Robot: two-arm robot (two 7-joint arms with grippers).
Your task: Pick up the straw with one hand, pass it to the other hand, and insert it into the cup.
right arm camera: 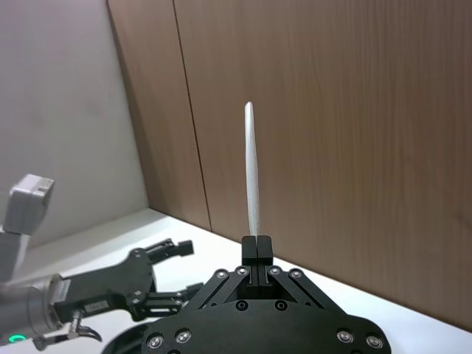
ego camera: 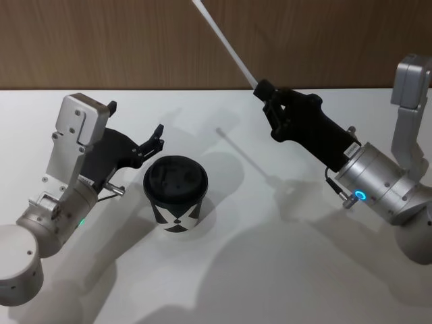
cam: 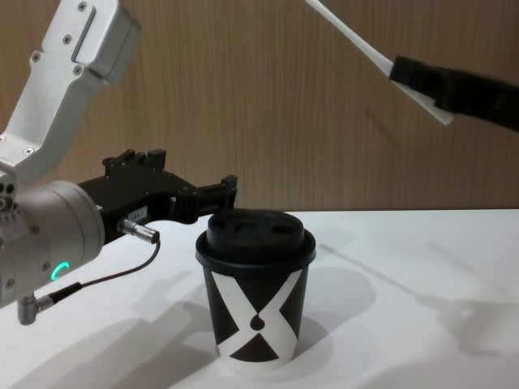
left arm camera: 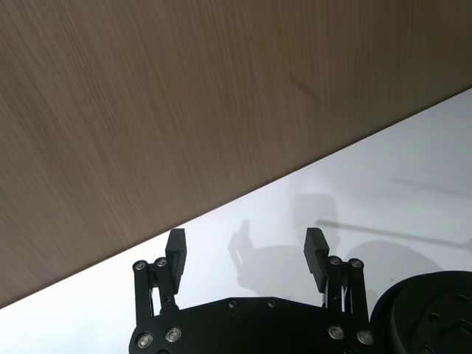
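Note:
The long white straw (ego camera: pixel 226 44) is up in the air at the right, tilted and pointing up toward the back left. My right gripper (ego camera: pixel 264 89) is shut on its lower end, seen also in the right wrist view (right arm camera: pixel 257 245) with the straw (right arm camera: pixel 252 177) rising from the fingers. The black cup (ego camera: pixel 175 192) with the white X and domed lid stands upright on the table, left of centre (cam: pixel 255 300). My left gripper (ego camera: pixel 136 117) hovers just left of and behind the cup, open and holding nothing (left arm camera: pixel 245 243). The straw (cam: pixel 349 32) is well above and right of the cup.
The white table (ego camera: pixel 270 270) spreads out around the cup. A brown wooden wall (ego camera: pixel 135 40) runs along the table's far edge. The straw's shadow lies on the table right of the cup.

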